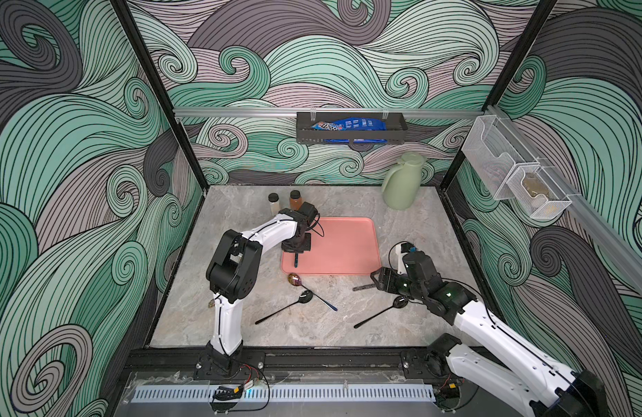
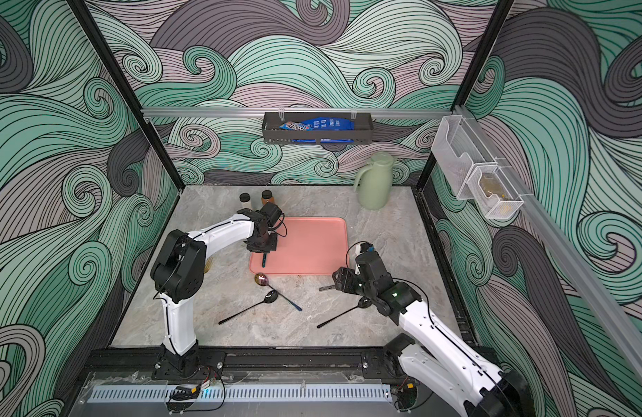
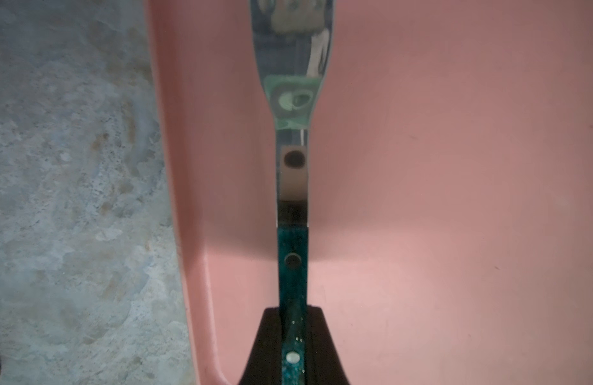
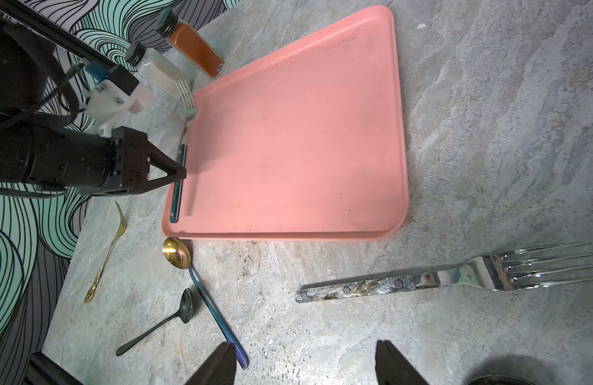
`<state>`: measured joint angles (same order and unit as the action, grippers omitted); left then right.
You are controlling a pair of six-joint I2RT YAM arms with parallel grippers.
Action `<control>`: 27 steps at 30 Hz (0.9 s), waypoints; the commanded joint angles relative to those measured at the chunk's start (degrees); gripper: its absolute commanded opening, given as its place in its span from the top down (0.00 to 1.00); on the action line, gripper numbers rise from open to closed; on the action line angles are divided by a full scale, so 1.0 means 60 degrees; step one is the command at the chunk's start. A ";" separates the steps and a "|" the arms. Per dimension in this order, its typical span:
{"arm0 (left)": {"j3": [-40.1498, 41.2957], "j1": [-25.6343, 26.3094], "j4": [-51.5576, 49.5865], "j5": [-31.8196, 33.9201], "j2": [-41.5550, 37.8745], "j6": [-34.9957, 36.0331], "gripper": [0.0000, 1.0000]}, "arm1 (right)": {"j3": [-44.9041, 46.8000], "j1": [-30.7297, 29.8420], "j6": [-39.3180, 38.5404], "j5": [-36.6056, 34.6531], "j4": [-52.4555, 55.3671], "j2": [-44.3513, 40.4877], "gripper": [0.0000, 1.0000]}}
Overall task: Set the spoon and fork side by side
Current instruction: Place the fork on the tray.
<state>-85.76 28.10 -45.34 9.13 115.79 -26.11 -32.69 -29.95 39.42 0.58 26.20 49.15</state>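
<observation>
Worktop (image 1: 402,224) of grey stone carries a pink tray (image 1: 345,245) near its middle. Along the tray's left edge the left end effector (image 4: 181,174) is clenched on the green handle of a fork (image 3: 292,260), prongs toward the back. The right end effector (image 4: 305,366) stands released near the tray's front right corner, beside a grey-handled fork (image 4: 422,283). A gold-bowled spoon (image 4: 176,254) lies just off the tray's front left corner.

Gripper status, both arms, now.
Left gripper: shut on the green-handled fork, at the pink tray edge.
Right gripper: open, holding nothing.
</observation>
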 commanded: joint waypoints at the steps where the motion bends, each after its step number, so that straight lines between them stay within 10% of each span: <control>1: -0.0370 -0.0262 -0.0067 -0.0054 0.0169 0.0362 1.00 | 0.0174 0.0179 0.0215 0.0213 0.0055 0.0239 0.29; 12: -0.0532 -0.0596 0.0007 -0.0332 0.0634 0.0356 0.99 | -0.0176 0.0257 0.0765 0.0750 0.0548 0.1112 0.27; 18: -0.0521 -0.0583 -0.0031 -0.0515 0.0496 0.0395 0.73 | -0.0041 0.0272 0.1050 0.0689 0.0689 0.0803 0.26; 27: -0.0653 -0.0596 -0.0101 -0.0552 0.0853 0.0404 0.77 | -0.0012 0.0252 0.1280 0.0655 0.0986 0.0644 0.26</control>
<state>-87.92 24.49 -45.19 6.79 119.72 -24.38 -32.38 -28.58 46.17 4.49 30.52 53.95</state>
